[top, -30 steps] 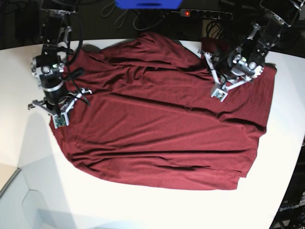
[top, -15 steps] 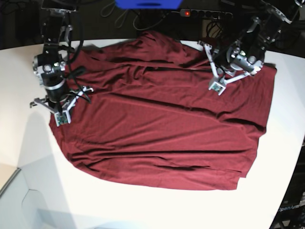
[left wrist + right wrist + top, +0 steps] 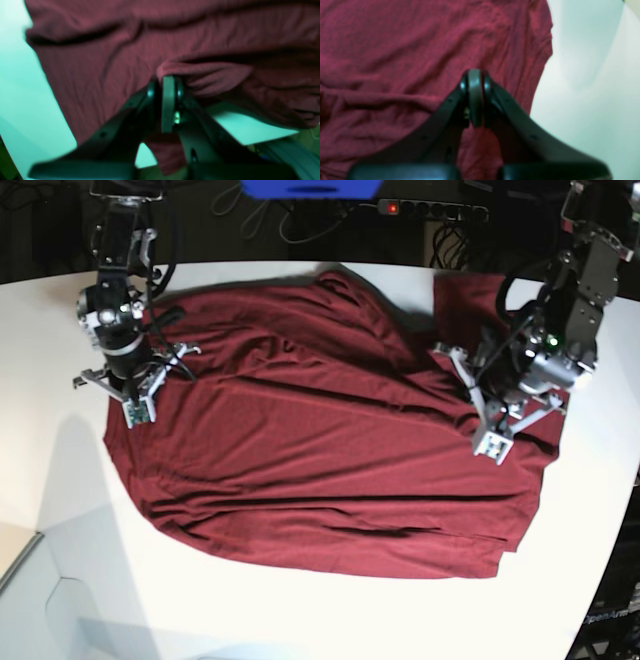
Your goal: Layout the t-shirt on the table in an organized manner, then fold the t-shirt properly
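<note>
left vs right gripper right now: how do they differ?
The left gripper is shut on a bunched fold of the t-shirt, lifted off the table; the right gripper is shut with no cloth visibly pinched. Left sits near the shirt's edge on the base view's right, right at the opposite edge. Both are closed, over the shirt.
</note>
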